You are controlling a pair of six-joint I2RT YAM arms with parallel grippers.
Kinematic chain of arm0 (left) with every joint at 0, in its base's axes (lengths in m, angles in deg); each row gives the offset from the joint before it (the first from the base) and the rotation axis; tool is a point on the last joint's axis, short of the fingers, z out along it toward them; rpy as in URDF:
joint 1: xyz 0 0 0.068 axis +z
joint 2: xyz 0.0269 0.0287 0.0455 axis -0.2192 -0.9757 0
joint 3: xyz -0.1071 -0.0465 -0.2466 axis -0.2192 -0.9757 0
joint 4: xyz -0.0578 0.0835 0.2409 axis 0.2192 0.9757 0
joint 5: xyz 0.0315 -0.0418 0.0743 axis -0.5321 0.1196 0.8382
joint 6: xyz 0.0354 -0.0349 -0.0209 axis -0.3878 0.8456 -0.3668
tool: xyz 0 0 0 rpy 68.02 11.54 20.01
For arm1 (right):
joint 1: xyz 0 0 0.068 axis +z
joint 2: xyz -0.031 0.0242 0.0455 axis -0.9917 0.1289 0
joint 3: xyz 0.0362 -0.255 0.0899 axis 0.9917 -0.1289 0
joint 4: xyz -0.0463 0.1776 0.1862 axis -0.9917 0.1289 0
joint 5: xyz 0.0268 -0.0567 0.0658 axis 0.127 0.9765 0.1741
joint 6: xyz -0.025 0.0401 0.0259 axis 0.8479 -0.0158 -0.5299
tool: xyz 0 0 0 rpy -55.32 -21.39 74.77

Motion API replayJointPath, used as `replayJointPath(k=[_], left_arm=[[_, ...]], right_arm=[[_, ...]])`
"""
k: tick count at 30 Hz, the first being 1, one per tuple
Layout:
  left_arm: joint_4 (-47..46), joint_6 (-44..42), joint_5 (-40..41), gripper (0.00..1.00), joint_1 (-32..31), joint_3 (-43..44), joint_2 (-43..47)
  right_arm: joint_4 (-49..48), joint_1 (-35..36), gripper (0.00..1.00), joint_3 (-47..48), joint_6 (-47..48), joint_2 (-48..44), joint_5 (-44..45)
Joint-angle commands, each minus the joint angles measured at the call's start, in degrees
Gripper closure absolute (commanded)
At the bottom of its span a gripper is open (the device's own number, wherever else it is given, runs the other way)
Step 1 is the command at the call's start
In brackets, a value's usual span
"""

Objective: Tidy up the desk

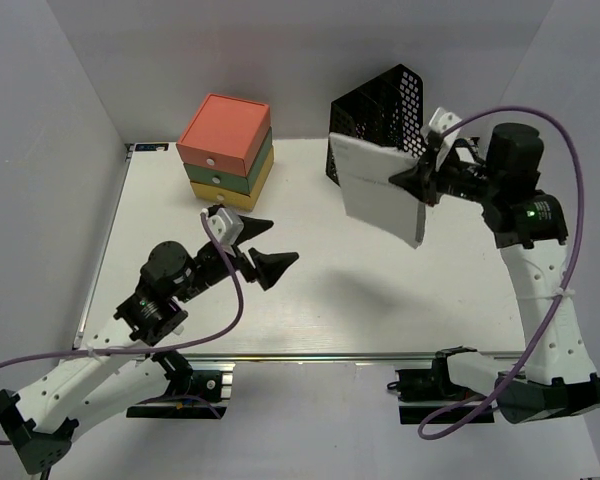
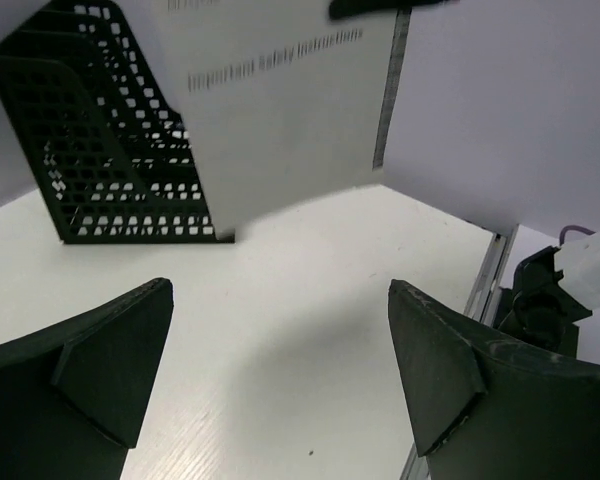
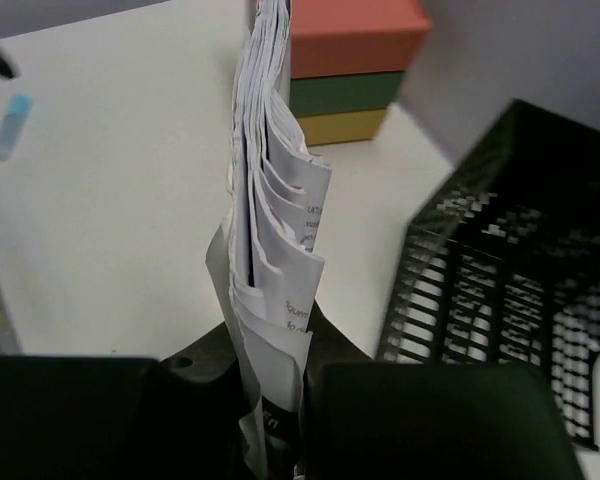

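Step in hand, as judged: filing papers. The right gripper [image 1: 421,186] clamps a paper stack [image 1: 378,192] on edge, clear of the desk [image 1: 380,300] below it. The holder [image 1: 378,108] stands just beyond the stack; next, the sheets need lining up with a slot and lowering in. The left gripper [image 1: 269,249] hangs wide open, empty. Paper hides the holder's slots; sheet count unclear.

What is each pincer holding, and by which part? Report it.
The right pincer clamps a stack of white printed paper sheets by one edge. The left pincer is open and holds nothing.
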Motion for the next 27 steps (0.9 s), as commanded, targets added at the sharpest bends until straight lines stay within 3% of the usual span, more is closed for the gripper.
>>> replayJointPath(k=[1, 10, 27], left_arm=[[7.73, -0.94, 3.85, 0.02, 0.23, -0.99, 1.47], [12.40, -4.72, 5.00, 0.02, 0.23, -4.59, 6.74], [13.28, -9.73, 7.11, 0.02, 0.23, -10.48, 10.61]], right_arm=[[-6.62, -2.39, 1.00, 6.74, -4.82, -0.04, 10.80], [-7.33, -7.32, 1.00, 17.73, -7.90, 6.20, 18.99], [-24.37, -11.36, 1.00, 22.56, -14.31, 28.96, 8.27]])
